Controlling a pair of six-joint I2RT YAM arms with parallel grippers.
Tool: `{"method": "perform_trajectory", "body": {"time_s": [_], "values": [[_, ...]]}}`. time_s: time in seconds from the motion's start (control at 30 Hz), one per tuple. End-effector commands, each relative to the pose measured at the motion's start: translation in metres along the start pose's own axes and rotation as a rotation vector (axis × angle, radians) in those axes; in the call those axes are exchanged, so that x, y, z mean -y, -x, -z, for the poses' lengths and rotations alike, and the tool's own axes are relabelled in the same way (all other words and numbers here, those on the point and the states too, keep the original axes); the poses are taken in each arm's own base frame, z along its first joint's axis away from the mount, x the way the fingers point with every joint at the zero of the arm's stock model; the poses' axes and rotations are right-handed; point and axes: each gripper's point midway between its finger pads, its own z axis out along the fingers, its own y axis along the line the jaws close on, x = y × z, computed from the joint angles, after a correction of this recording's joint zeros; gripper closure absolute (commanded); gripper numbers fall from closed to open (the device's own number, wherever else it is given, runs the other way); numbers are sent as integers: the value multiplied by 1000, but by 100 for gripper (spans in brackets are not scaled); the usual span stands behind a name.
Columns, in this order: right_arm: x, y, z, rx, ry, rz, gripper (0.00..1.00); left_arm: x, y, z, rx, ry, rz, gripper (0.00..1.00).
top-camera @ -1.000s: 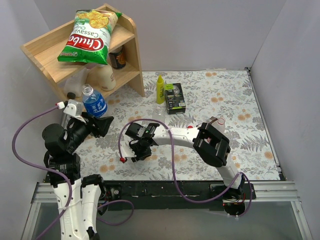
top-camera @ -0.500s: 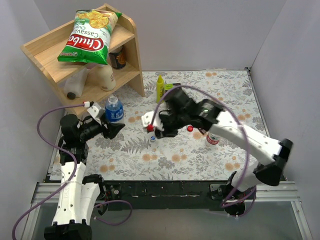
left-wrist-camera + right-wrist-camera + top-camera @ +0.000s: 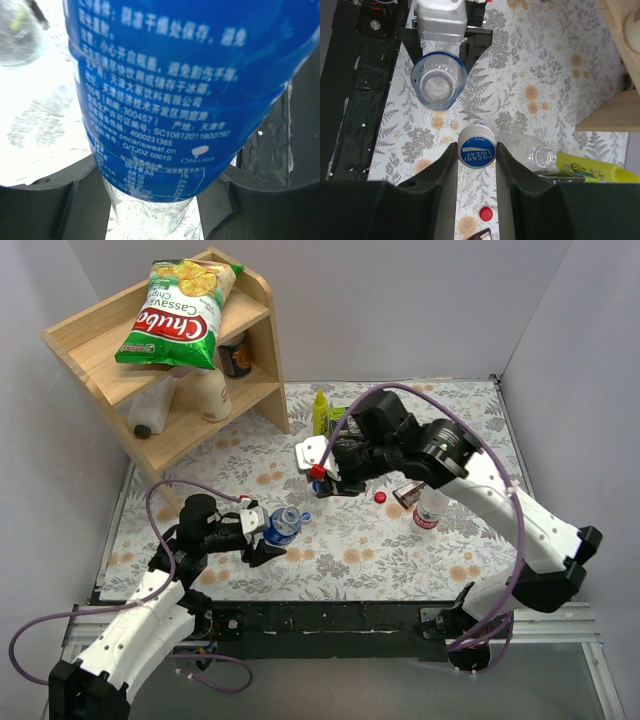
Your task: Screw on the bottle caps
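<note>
The left claw (image 3: 155,200) is closed on the blue bottle (image 3: 165,90), held near the table's (image 3: 470,440) front edge with its mouth open and uncapped. The right claw (image 3: 476,155) pinches a blue cap (image 3: 476,151) tight between both fingers, apart from that mouth. A red cap (image 3: 380,497) lies on the table.

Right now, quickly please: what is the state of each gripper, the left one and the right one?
Left gripper: closed, holding the blue-labelled bottle.
Right gripper: closed, holding a blue cap.
</note>
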Motion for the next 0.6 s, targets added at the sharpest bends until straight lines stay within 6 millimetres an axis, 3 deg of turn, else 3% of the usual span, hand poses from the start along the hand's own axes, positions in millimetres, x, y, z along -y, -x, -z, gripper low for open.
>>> {"method": "perform_trajectory", "body": {"time_s": [0.0, 0.2, 0.43, 0.57], "values": [[-8, -1, -7, -22, 86, -15, 81, 12, -7, -13, -24, -66, -59, 100], [-22, -7, -12, -44, 112, -11, 80, 18, -21, -28, -48, -110, 21, 100], [-40, -10, -19, -40, 184, -51, 80, 15, -18, -37, 8, -103, 60, 100], [-40, -15, -26, -47, 199, -45, 79, 16, -16, -36, 23, -98, 39, 100]]}}
